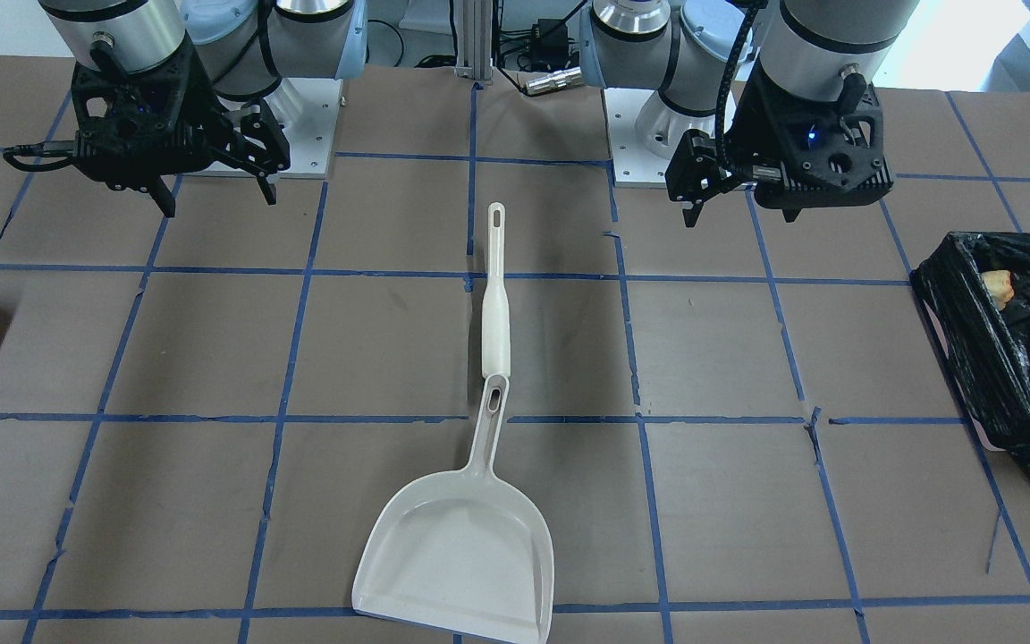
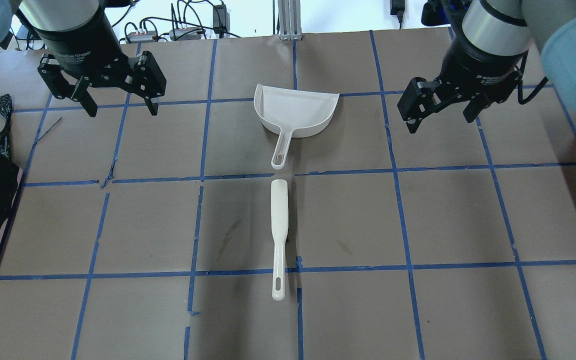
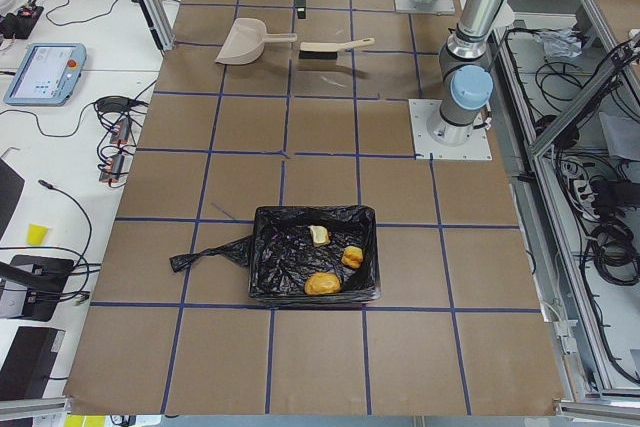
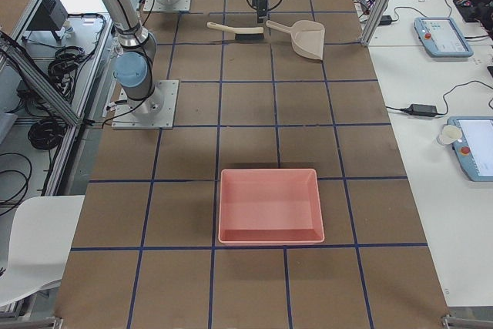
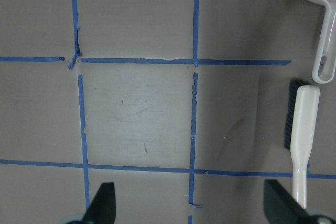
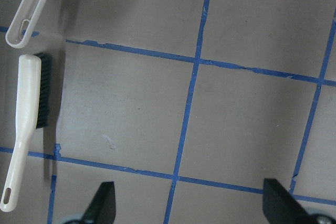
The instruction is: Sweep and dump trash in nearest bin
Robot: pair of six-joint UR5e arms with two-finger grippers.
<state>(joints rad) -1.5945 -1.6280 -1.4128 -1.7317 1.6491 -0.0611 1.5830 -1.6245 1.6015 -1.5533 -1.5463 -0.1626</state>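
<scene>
Overhead exterior view: the left gripper [image 2: 122,107] hangs above the table [image 2: 468,225] with its fingers spread wide and nothing between them. The right gripper [image 2: 440,122] is just as wide open and holds nothing. Between the two pairs of fingers, well apart from both, lie the dustpan [image 2: 295,110] and the brush [image 2: 278,220] — end to end, the dustpan's handle tip nearly meeting the brush's head.

In the left wrist view the brush handle runs just outside one fingertip [image 5: 281,203].

The bin [image 3: 265,267] sits far out beyond the left fingers, on the side away from the right gripper. The trash lies inside it on the black bag — a tan lump [image 3: 322,283] and two smaller chunks [image 3: 351,257]. A pink tray [image 4: 269,173] lies well beyond the right fingers.
</scene>
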